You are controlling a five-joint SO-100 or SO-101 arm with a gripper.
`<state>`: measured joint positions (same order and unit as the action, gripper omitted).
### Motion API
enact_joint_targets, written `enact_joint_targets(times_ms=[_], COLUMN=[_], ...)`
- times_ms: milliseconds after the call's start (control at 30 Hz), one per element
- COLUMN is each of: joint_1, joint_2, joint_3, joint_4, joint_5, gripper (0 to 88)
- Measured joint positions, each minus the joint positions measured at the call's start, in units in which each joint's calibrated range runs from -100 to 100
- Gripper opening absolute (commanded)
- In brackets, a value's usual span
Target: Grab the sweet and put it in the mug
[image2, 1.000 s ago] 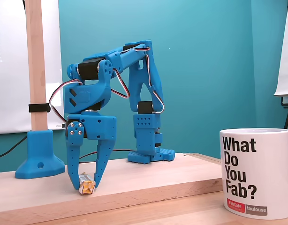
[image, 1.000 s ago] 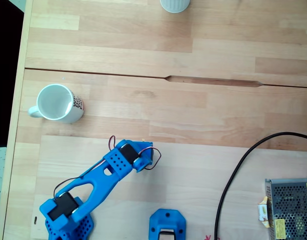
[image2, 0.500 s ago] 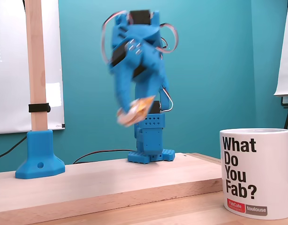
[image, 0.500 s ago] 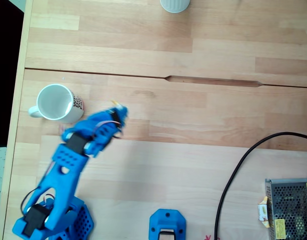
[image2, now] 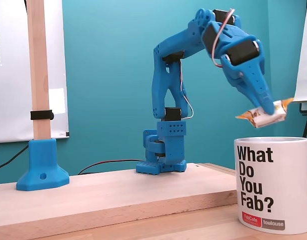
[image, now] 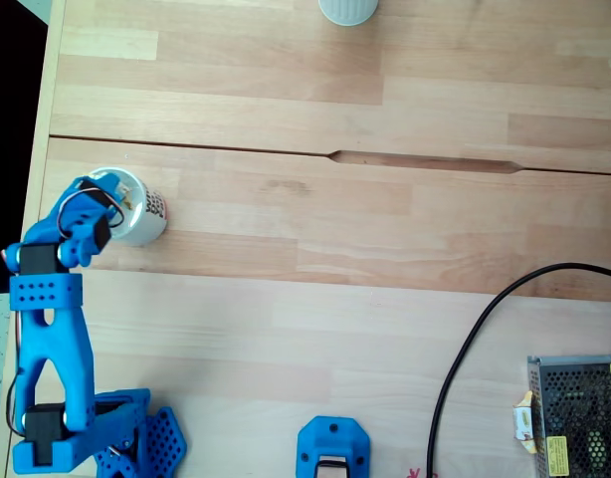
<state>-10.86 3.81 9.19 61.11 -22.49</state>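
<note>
Sweet (image2: 264, 113), white-wrapped with yellowish ends, is pinched at the tip of my gripper (image2: 266, 107), held in the air just above the mug (image2: 271, 182) rim. From above, my gripper (image: 97, 189) covers the mug (image: 146, 214) mouth at its 9 o'clock side. Wooden table (image: 385, 229), teal wall (image2: 108, 35) behind.

You have a light wooden table (image: 385, 329) of joined planks, with a dark seam (image: 286, 151) running across the upper half of the fixed view from above. In the side-on fixed view a teal wall (image2: 108, 100) fills the background. A wooden post (image2: 39, 70) stands at the left in a blue base (image2: 42, 172), with 1 white board (image2: 56, 70) behind it.
</note>
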Motion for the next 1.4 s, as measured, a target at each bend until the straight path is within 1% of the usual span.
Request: enact_joint_targets(times_ms=[167,233,467,533,600,667,733,833,967,1000,1033,1233,1400], joint_1=[-0.4,-0.4,-0.4,-0.4,-0.4,-0.4,-0.5,-1.6,-3.3,-3.5,-3.5,-3.5,-3.5], joint_2=[0.2,0.2,0.2,0.2,0.2,0.2,0.2,0.2,-0.5,-1.5,-3.0,-15.2,-27.8], joint_3=[0.0,0.0,0.0,0.0,0.0,0.0,0.0,0.0,-0.1,-0.1,-0.2,0.1,9.4], joint_4=[0.0,0.0,0.0,0.0,0.0,0.0,0.0,0.0,0.0,0.0,0.0,2.1,11.9], joint_5=[-0.1,-0.1,0.1,0.9,2.0,3.3,4.6,7.1,10.3,11.0,11.6,14.1,14.3], gripper=[7.2,9.2,26.0,29.3,30.5,29.7,26.8,18.3,3.6,1.8,1.5,5.6,3.3])
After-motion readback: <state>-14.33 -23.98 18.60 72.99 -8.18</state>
